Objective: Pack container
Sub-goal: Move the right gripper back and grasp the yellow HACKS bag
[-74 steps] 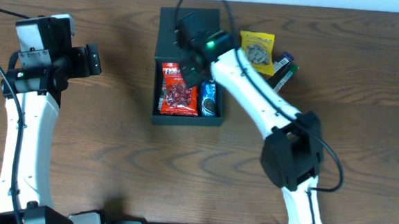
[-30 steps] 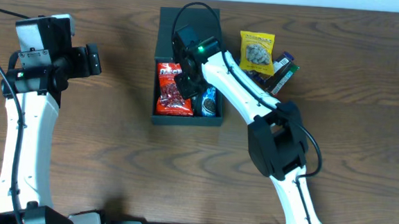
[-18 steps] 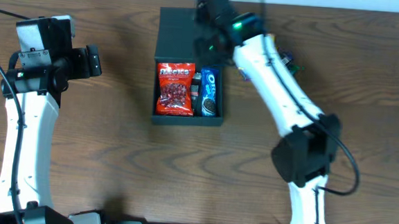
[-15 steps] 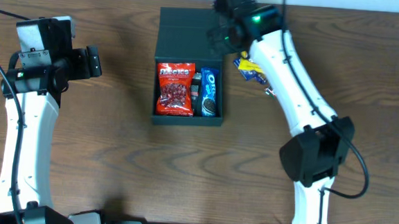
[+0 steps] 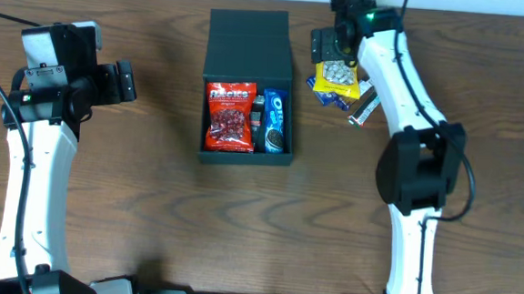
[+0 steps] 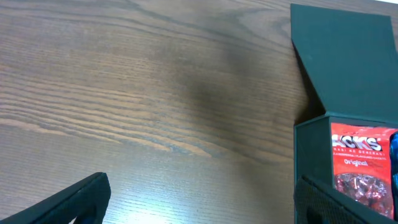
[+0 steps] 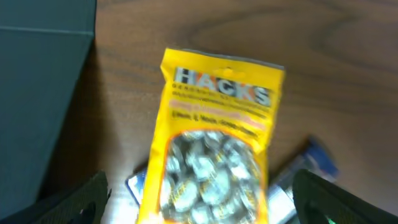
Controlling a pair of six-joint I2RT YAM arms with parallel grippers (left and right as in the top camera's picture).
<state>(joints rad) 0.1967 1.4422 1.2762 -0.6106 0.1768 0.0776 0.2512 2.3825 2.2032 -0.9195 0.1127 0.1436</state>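
The container (image 5: 243, 150) is a dark box with its flap lid (image 5: 248, 41) folded back at the far side. In it lie a red snack packet (image 5: 230, 116) and a blue cookie packet (image 5: 274, 120). My right gripper (image 5: 330, 53) hangs open over a yellow Hacks packet (image 5: 335, 77) right of the box. In the right wrist view the yellow packet (image 7: 211, 149) lies between the spread fingers of the right gripper (image 7: 208, 208), untouched. My left gripper (image 5: 125, 79) is open, left of the box. The left wrist view shows the lid (image 6: 348, 62) and red packet (image 6: 364, 165).
A blue packet (image 5: 324, 93) lies partly under the yellow one, and a dark packet with a green tip (image 5: 366, 106) lies just to its right. The blue packet (image 7: 138, 185) also shows in the right wrist view. Bare wood table (image 5: 149, 204) surrounds the box.
My right gripper opened, left the red packet lying in the container, and swung across to the right and toward the far side to hang over the yellow packet. The left arm stayed still.
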